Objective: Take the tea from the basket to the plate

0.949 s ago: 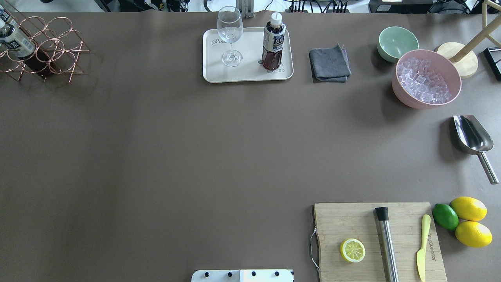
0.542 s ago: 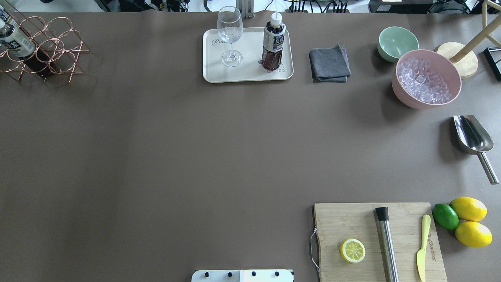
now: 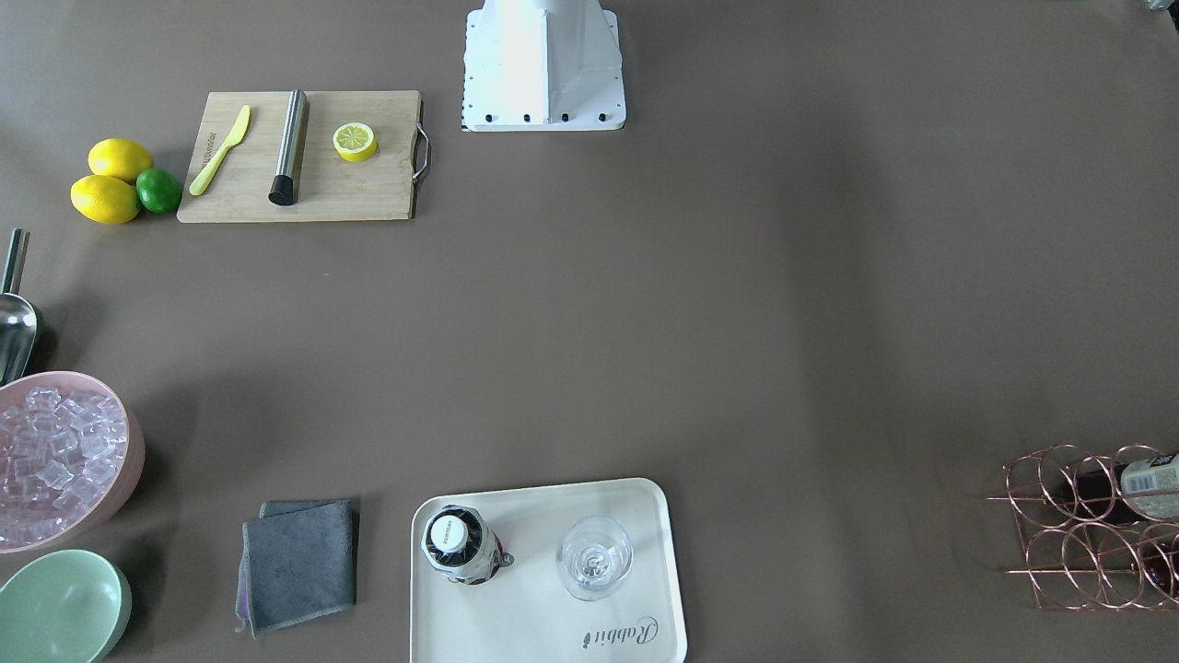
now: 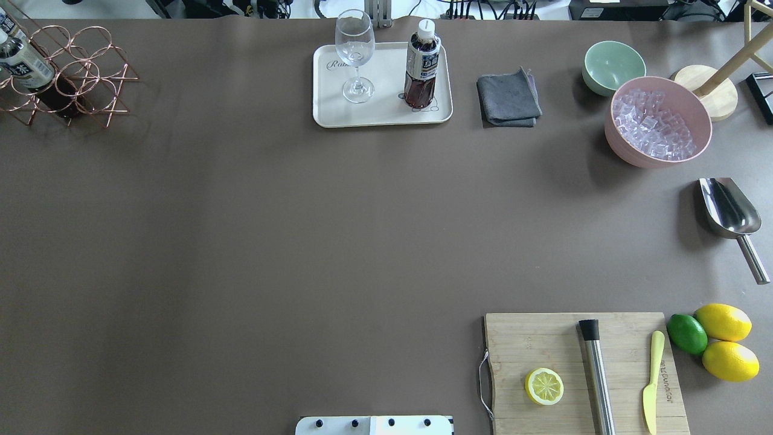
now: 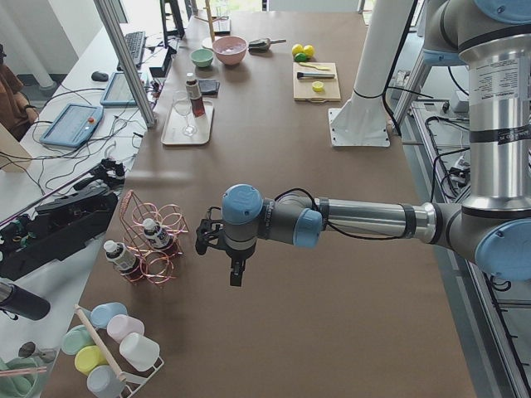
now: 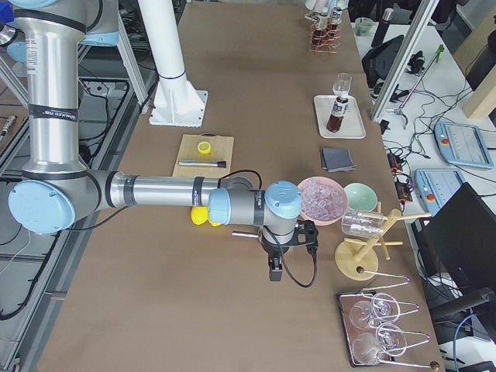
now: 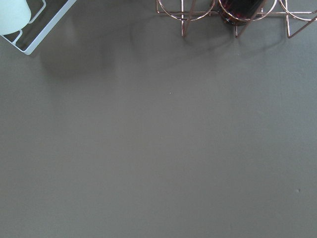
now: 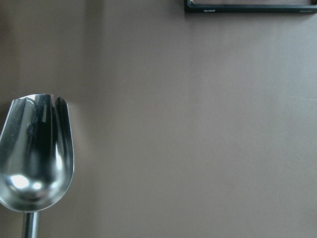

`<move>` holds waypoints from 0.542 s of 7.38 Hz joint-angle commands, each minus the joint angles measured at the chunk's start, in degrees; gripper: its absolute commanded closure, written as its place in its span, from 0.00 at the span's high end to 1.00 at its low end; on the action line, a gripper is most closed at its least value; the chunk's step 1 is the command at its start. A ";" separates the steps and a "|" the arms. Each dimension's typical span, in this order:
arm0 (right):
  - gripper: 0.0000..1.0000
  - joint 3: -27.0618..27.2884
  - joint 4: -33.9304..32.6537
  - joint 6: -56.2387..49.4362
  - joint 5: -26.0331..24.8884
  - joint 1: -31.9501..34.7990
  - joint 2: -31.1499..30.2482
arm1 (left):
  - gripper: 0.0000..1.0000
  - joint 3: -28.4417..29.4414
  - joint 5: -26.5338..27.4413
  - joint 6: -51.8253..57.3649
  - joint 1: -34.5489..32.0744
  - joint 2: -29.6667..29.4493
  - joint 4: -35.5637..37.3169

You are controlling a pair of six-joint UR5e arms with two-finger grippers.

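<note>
Hovering near the basket (image 5: pixel 159 247) with the left gripper (image 5: pixel 236 279), empty, open or closed impossible to tell, likewise for the right gripper (image 6: pixel 275 274). Spotting the tea (image 4: pixel 422 63) upright on the plate (image 4: pixel 389 81) by the wine glass (image 4: pixel 355 43); keep both arms clear, no nudging

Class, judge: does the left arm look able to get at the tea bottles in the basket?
Probably yes. The left end effector hangs close beside the basket, with only bare table between, and the tea bottles stick out of it uncovered.
</note>
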 commanded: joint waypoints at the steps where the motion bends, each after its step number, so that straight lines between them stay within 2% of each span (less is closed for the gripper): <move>1: 1.00 1.01 -0.04 -0.11 -0.20 -0.01 -0.25 | 0.98 -0.05 0.00 0.00 0.19 -0.09 0.00; 4: 1.00 0.92 -0.04 -0.11 0.50 0.08 -0.25 | 0.98 -0.05 0.08 0.00 0.28 0.00 0.00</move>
